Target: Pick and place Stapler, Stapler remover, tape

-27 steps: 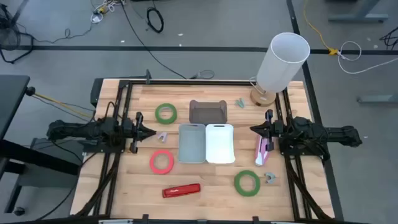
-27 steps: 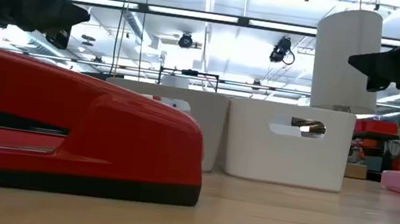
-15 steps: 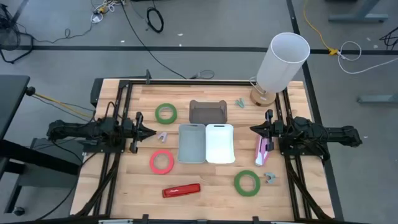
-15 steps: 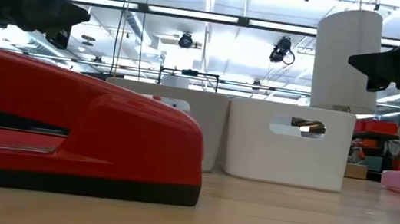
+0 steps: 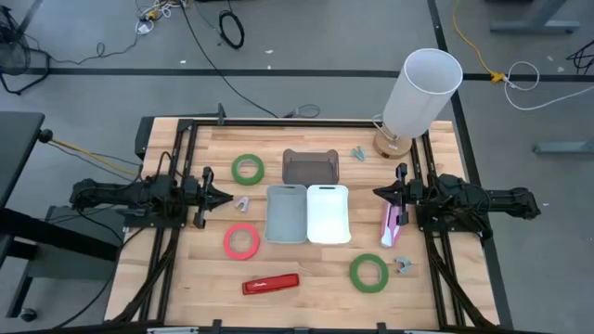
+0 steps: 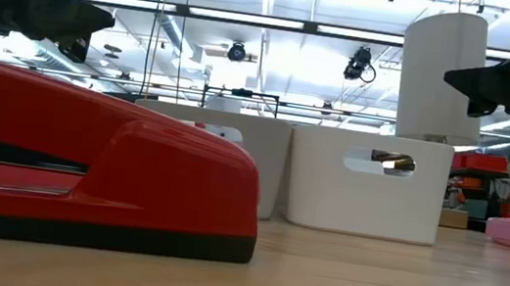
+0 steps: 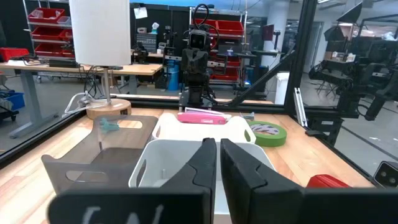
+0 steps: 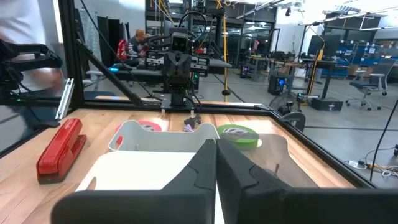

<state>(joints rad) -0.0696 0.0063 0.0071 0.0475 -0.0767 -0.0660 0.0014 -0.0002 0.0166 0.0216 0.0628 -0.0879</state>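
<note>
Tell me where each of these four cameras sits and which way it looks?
High view: overhead, looking straight down; shows both arms, left gripper and right gripper.
Low view: table height, behind the red stapler, facing the white bin.
Left wrist view: on the left arm, facing across the bins; its shut fingers show.
Right wrist view: on the right arm, facing the left arm.
Both wrist views share the white bin.

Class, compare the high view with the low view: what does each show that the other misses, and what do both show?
Only the high view: three tape rolls whole, green, red and green, plus the brown bin.
Only the low view: ceiling lights and room behind.
Both: red stapler, grey bin, white bin, lamp, both arms.
</note>
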